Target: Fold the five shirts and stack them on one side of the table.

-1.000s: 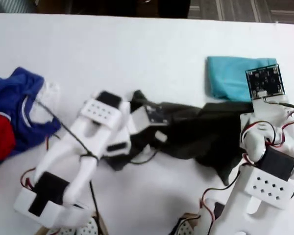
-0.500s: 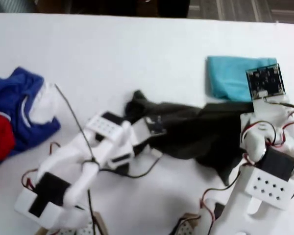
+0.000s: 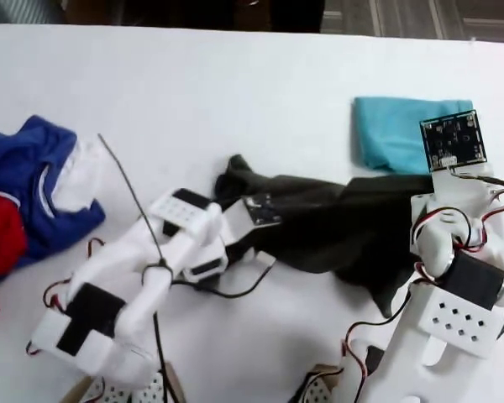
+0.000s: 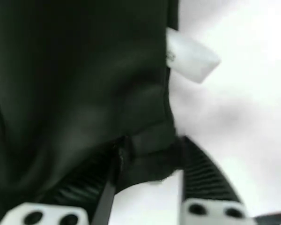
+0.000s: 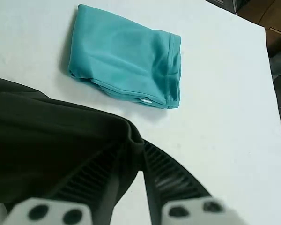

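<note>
White desk [image 3: 235, 75] holds a black shirt [image 3: 336, 227], clamped at opposite ends by the left end effector [image 4: 152, 146] and right end effector [image 5: 133, 149]; a folded teal shirt [image 5: 126, 61] lies just beside it.

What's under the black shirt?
The black shirt lies on the white table; the left hand and right hand each pinch an edge. Anything else beneath is covered.

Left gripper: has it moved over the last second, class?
Yes. Against the still teal shirt, the left gripper has drawn back toward the near table edge, holding the black shirt.
</note>
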You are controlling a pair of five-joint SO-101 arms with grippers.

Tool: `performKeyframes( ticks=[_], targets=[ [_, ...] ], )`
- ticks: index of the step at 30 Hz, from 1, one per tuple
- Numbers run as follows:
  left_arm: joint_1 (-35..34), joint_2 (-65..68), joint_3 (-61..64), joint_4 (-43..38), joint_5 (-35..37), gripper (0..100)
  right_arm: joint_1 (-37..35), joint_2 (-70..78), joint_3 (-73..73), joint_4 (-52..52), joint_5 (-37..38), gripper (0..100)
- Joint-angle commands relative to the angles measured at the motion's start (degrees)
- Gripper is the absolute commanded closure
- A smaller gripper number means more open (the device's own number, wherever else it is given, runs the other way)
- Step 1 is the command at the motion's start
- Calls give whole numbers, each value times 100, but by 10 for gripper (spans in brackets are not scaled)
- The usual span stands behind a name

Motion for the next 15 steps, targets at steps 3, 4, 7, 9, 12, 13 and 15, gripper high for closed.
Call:
performKeyframes(
  ticks=[3,4,7,9,12,13,15],
  targets=[
    [-26,237,-444,185,62,975,84,-154,-44,-84,26,979],
    [-26,229,-532,281,62,972,84,-154,-44,-84,26,979],
    [-26,35,-813,633,70,974,57,-154,-26,-84,26,979],
    [-26,-229,-1024,932,70,974,40,-154,70,-92,18,979],
    [-44,-774,-1437,1512,70,974,40,-154,246,-189,-9,979],
    [-44,-967,-1604,1723,70,974,40,-154,264,-251,-26,979],
    [-44,-1336,-1956,2163,70,974,40,-154,229,-418,-26,979]
  ],
)
